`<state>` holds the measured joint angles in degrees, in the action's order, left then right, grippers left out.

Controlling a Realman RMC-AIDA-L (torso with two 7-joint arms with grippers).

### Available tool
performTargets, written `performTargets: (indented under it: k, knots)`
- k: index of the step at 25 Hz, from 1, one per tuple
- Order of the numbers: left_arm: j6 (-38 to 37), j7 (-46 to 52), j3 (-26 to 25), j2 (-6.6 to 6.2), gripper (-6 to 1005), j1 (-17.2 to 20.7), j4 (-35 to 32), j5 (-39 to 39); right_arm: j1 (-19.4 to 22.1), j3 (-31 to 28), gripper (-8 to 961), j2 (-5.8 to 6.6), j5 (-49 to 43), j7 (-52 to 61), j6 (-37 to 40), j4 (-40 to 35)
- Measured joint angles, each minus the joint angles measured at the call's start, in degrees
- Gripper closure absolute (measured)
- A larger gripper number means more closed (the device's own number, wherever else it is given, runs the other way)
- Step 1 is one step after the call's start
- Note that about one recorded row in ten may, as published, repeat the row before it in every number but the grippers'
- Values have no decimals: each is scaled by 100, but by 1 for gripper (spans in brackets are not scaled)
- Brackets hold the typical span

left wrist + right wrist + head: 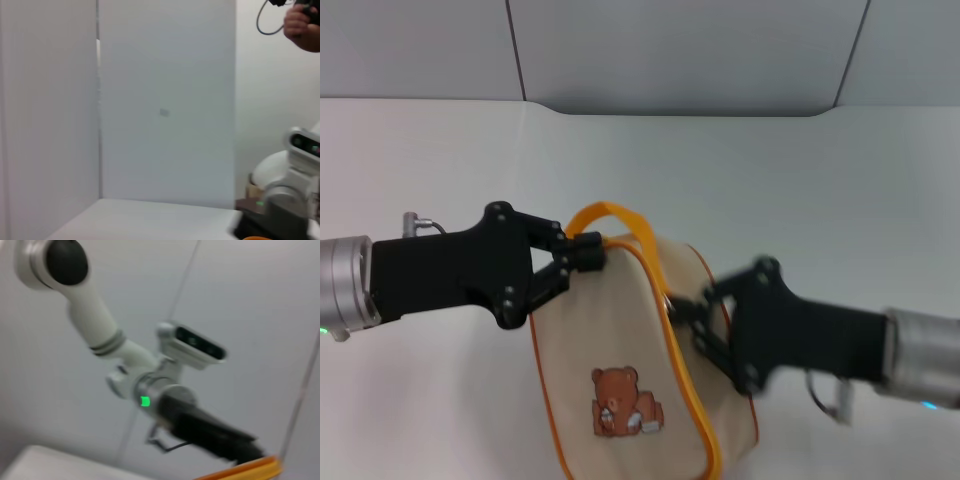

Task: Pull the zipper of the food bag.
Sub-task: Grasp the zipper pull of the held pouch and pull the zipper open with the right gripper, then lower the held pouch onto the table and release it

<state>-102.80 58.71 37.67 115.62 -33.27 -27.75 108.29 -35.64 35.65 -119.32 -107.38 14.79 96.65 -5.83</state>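
The food bag [620, 370], a cream canvas box with orange piping, stands tilted on the white table [820, 190], its bear picture [623, 402] facing the camera; both grippers flank it near its upper end. The left gripper [582, 255] reaches in from the bag's left, its jaws nearly closed at the top corner, where the orange strap handle [610, 218] meets the piping; they appear to pinch that corner, though exactly what lies between them cannot be told. The right gripper [682, 310] meets the bag's right upper edge, jaws drawn close together at the zipper [667, 300] line; a small pale fleck there may be the pull tab, but whether it is actually gripped cannot be told. Judged risks: if the right jaws hold only piping or fabric, a pull would drag or tip the whole bag rather than run the zip; if the left hold is on the loose strap rather than the bag body, it would give poor counter-tension and the bag could swing toward the right gripper; a tiny tab may also slip from the jaws under load. No brand, label or legible writing appears on the bag; the bear is purely pictorial. The wrist views show mostly pale wall panels [165, 100] and parts of the other arm, with a bit of the bag's orange edge and, in the left one, a person's hand.
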Motion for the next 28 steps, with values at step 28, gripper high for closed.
performTargets:
  k: [28]
  knots:
    - [808,291,-372,220,943,136,24,0,1242,-1289,594,71,-290,4394,1475,-2224]
